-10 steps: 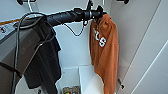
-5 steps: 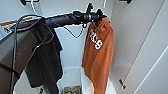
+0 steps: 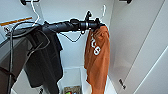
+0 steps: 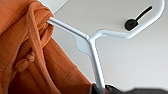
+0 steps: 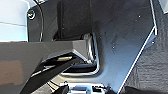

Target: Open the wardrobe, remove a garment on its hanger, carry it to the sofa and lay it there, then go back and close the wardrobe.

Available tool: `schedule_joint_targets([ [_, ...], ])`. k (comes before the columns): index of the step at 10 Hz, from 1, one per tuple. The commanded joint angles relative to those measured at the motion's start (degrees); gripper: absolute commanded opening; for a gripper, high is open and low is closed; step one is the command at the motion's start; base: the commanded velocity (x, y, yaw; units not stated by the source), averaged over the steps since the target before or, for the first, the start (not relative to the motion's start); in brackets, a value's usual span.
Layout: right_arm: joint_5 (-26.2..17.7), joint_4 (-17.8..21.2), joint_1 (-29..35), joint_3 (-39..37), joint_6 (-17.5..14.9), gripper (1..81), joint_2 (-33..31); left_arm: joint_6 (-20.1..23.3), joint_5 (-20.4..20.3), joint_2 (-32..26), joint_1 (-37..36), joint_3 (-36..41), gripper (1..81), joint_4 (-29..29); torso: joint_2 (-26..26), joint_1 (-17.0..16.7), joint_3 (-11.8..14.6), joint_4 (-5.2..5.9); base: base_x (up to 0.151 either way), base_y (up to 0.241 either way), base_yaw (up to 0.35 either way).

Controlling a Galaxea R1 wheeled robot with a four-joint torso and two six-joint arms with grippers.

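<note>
Nearest, the left tool (image 3: 101,25) is clamped on the hanger (image 4: 96,60) just below its hook. The garment (image 3: 97,60) hangs from it inside the open wardrobe (image 3: 130,50), long axis vertical, hood uppermost, hem down. Wardrobe opened and garment gripped; carrying it to the sofa, laying it down and closing appear outstanding. Right tool's state: open and empty.

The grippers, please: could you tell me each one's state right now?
Left tool: closed on the hanger carrying the orange garment.
Right tool: open and empty.
</note>
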Motion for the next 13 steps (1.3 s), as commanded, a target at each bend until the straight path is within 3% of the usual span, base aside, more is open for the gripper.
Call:
schedule_joint_targets([
  [1,-2.88,-0.49,1.64,0.34,-0.11,81.1,0.49,4.98,3.83,-1.86,-10.18,1.31,1.0,0.76,0.0,0.0,0.0,0.0,0.0,0.0,0.0],
  [6,-2.26,-0.58,1.47,0.34,-0.55,81.1,0.31,5.24,2.95,-6.61,-6.31,8.16,1.0,1.64,0.0,0.0,0.0,0.0,0.0,0.0,0.0],
  [8,-2.26,-0.75,1.47,0.43,-0.64,81.1,0.23,5.24,2.95,-6.96,-4.73,8.78,1.0,2.26,0.0,0.02,3.57,0.0,0.0,0.0,0.0],
  [9,-2.26,-0.75,1.56,0.43,-0.64,81.1,0.23,5.16,2.95,-6.96,-4.21,8.78,1.0,2.7,0.02,0.02,1.36,0.0,0.0,0.0,0.0],
  [13,-2.17,-0.75,1.64,0.43,-0.72,81.1,0.23,6.29,2.95,-9.16,-0.78,12.46,1.0,3.05,0.02,-0.05,2.49,0.0,0.0,0.0,0.0],
])
